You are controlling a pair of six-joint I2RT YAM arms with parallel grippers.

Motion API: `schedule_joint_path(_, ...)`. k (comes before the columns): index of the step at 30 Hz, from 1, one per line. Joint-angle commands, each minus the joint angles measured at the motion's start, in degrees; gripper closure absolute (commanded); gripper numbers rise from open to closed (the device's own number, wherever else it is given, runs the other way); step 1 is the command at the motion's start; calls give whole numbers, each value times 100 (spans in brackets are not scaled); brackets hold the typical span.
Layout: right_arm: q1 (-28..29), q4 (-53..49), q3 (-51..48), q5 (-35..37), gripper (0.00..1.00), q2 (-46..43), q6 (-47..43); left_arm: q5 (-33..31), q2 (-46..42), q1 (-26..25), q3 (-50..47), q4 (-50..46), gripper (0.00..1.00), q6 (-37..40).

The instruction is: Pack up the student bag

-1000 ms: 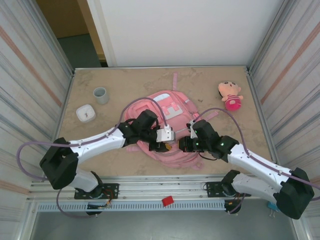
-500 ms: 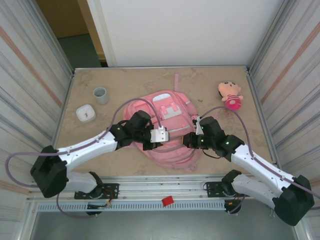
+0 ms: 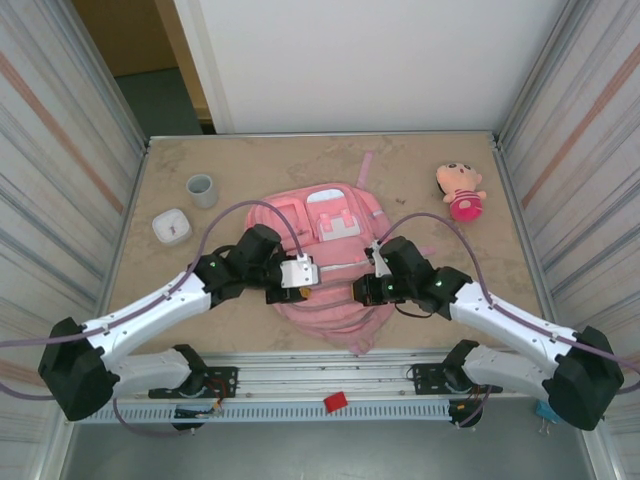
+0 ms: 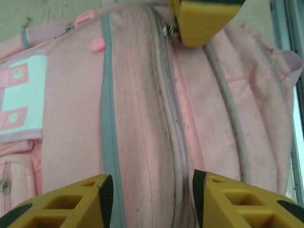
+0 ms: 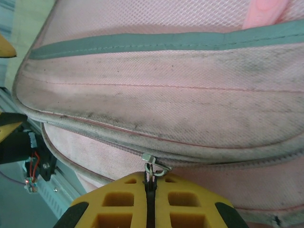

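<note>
The student bag [image 3: 335, 232], a large pink backpack, lies flat at the table's middle with its front pockets up. My left gripper [image 3: 304, 292] hovers at its left side, open, and in the left wrist view its yellow fingers [image 4: 71, 202] straddle the grey zip line [image 4: 172, 137] of the bag [image 4: 133, 104] without closing on it. My right gripper [image 3: 362, 291] is at the bag's near right side. In the right wrist view it [image 5: 150, 183] is shut on the metal zip pull [image 5: 155, 165] of the main zip, against the soiled pink fabric [image 5: 166, 104].
A plush doll [image 3: 460, 190] lies at the back right. A grey cup [image 3: 201, 190] and a small white box [image 3: 172, 227] stand at the left. Metal walls close both sides, and a rail with a red tag [image 3: 335, 402] runs along the near edge.
The bag has turned slightly, and its top still points to the back. The left gripper has drawn back leftward, and the right gripper has stayed nearly in place with the zip pull.
</note>
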Motion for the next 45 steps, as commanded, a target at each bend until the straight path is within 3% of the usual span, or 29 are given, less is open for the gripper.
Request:
schedule_joint_path(1, 90, 82, 286, -11, 98, 60, -172, 278, 268, -262, 213, 404, 49, -210)
schedule_joint_path(7, 94, 56, 290, -7, 99, -43, -174, 311, 1132, -539, 609, 690, 48, -278)
schedule_joint_path(11, 86, 34, 253, 7, 99, -154, -182, 170, 1394, -556, 679, 847, 56, -261)
schedule_joint_path(18, -332, -20, 79, -136, 99, -318, -322, 71, 1024, -396, 332, 855, 81, -134)
schedule_joint_path(27, -1212, -99, -57, -431, 100, -490, -573, 44, 181, 172, -242, 427, 85, -27)
schedule_joint_path(32, -996, -6, 44, -642, 100, -312, -586, -23, -142, 368, -470, 355, 82, -9)
schedule_joint_path(38, -433, 62, 263, -445, 100, 1, -660, 584, -68, 262, -309, 614, 61, -286)
schedule_joint_path(43, -321, 111, 338, -441, 100, 73, -638, 591, 314, -104, -86, 1016, 48, -467)
schedule_joint_path(45, -308, 106, 353, -439, 100, 61, -634, 592, 528, -164, -22, 1176, 47, -486)
